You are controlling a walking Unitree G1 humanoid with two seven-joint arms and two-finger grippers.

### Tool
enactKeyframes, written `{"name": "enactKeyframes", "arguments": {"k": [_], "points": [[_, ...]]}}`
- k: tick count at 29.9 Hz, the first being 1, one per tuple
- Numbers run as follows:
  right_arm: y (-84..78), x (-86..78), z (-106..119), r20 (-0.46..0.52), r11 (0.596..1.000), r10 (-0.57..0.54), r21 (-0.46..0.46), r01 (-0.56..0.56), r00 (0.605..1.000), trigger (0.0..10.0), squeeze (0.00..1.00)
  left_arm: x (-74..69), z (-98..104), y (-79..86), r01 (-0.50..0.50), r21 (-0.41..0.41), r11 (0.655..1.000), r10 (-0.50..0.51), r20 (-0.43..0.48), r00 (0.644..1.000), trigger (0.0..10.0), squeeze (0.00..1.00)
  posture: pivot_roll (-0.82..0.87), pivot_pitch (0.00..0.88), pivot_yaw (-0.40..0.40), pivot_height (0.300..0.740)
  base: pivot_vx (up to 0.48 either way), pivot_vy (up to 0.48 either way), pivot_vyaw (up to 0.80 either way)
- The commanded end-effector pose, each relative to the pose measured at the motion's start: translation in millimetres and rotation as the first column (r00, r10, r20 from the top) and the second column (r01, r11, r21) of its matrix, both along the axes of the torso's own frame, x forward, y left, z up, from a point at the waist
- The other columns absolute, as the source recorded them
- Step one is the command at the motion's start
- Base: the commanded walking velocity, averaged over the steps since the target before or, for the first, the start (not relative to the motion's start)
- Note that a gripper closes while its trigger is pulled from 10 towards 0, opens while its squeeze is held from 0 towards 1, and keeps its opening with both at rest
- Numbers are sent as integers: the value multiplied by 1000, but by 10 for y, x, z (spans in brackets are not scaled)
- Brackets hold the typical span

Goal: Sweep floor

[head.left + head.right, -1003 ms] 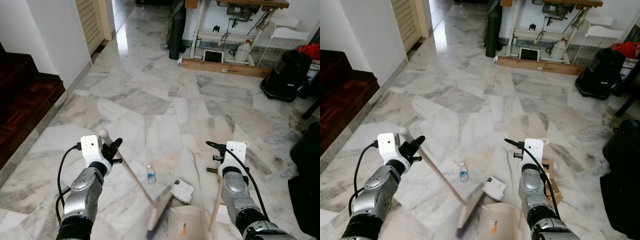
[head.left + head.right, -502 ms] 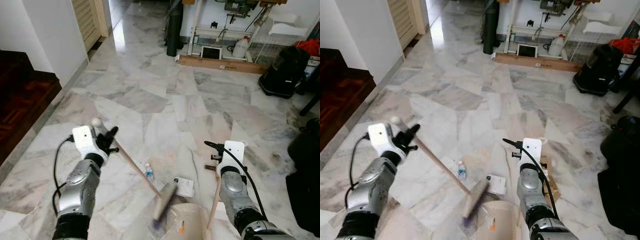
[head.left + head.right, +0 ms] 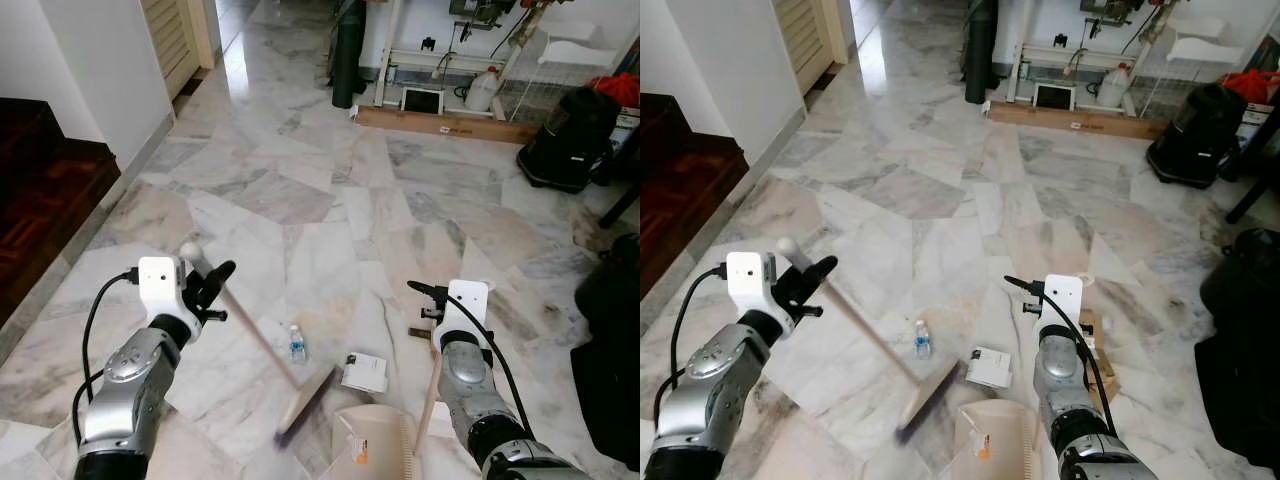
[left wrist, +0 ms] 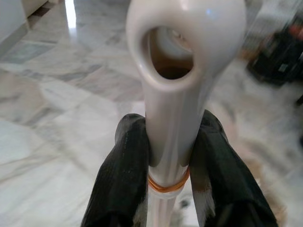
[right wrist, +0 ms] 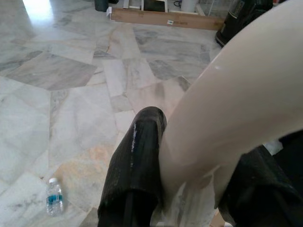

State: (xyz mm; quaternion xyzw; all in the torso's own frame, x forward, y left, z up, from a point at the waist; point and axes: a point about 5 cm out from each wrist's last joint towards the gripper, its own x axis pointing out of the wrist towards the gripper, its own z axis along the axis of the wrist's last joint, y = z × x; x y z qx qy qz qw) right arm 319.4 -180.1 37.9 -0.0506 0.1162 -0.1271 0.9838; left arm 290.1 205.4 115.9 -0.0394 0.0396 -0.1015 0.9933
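Up close, broom's (image 4: 173, 94) hanging hole

bright daylight | glare on floor (image 3: 240, 70) | broom head (image 3: 305, 402) motion-blurred

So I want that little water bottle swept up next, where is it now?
The water bottle stands upright on the marble floor in the head views, between the two arms, just beyond the broom head and left of the white booklet.

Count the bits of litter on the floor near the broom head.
2. A small water bottle stands just beyond the broom head; a flat white packet lies between the bottle and the dustpan. The dustpan may hide more.
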Motion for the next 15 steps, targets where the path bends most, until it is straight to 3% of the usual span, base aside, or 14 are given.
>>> {"name": "enactKeyframes", "arguments": {"k": [1, 4, 8, 10, 15], "points": [[13, -33, -59, -29, 1000, 4, 5, -4, 1000, 10000, 0, -18, 93, 34, 15, 54, 998, -17, 30, 999, 10000, 0, 53, 78, -33, 740, 0, 0, 0], [18, -33, -63, -33, 1000, 6, 6, -6, 999, 10000, 0, -61, 30, 42, 79, 111, 991, -77, -24, 997, 10000, 0, 57, 76, -33, 740, 0, 0, 0], [23, -32, -62, -32, 1000, 7, 7, -6, 999, 10000, 0, -90, -73, -17, 153, 127, 980, -143, -87, 986, 10000, 0, 57, 76, -33, 740, 0, 0, 0], [18, -29, -57, -31, 1000, 5, 8, -4, 1000, 10000, 0, -102, -134, -80, 206, 114, 972, -191, -128, 973, 10000, 0, 51, 78, -33, 740, 0, 0, 0], [5, -22, -47, -27, 1000, 0, 7, 0, 1000, 10000, 0, -56, -189, -176, 224, -2, 975, -221, -159, 962, 10000, 0, 45, 79, -34, 740, 0, 0, 0]]}}
